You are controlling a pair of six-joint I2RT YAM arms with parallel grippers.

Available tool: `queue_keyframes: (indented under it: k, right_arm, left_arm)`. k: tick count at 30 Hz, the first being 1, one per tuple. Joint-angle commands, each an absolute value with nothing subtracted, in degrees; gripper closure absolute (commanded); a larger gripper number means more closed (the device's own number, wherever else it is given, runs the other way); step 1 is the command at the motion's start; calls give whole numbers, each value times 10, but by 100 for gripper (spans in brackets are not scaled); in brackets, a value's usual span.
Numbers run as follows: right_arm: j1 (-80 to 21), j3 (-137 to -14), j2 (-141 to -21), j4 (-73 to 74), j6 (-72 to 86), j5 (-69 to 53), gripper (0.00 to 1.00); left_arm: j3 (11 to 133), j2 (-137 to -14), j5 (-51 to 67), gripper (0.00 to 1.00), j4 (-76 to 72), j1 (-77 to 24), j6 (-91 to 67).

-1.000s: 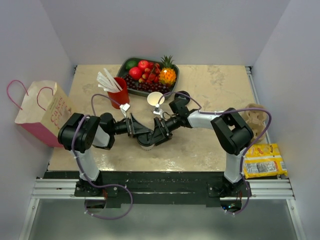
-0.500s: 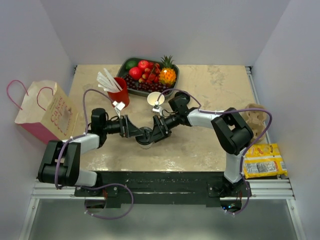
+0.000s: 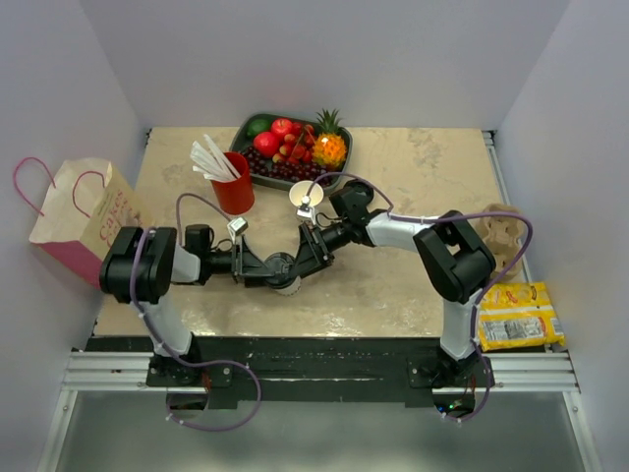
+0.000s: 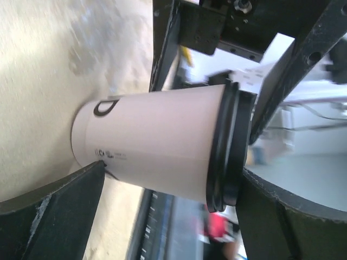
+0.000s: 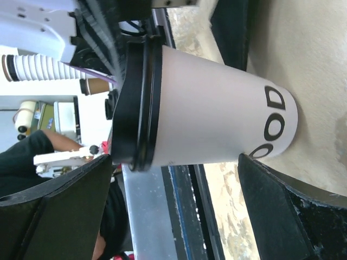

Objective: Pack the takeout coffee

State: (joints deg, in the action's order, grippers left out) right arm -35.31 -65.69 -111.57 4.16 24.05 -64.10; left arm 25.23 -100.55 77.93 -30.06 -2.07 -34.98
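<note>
Takeout coffee, white cup with black lid, stands upright on the table near the front centre, right between the two grippers. Left gripper and right gripper are both turned sideways with fingers spread wide apart, cup just ahead of each, neither clamped on it. Behind: lidless white cup, red cup with straws, fruit tray; pink paper bag far left.

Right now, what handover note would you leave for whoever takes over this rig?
Left gripper: open, straddling the takeout coffee.
Right gripper: open, straddling it from the other side.
Coffee: upright on the table, lid on.
Paper bag: standing at the table's left edge.
Done: both grippers at the cup.
To do: grasp, lift, probably place in the bag.
</note>
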Motion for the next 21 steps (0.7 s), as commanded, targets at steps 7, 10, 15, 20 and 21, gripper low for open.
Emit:
queue_keyframes:
  k: [7,10,15,20,21]
  right_arm:
    - [-350,-667,-1148,36,229,-616,1]
    - [-347,-664,-1146,38,227,-621,1]
    - [-339,-669,-1128,53,205,-643,1]
    - [-321,-695,-1109,105,161,-661,1]
    - [-313,-700,-1107,114,153,-660,1]
  left_arm:
    - [218,-1150,693,8,-461,-11,-417]
    - [210,-1095,699,7,-485,-11,-454]
    - [207,-987,689,6,-494,-13,-517]
    - [240,-909,647,2,-411,-15,-490]
    - [244,-903,645,2,-399,-15,-487]
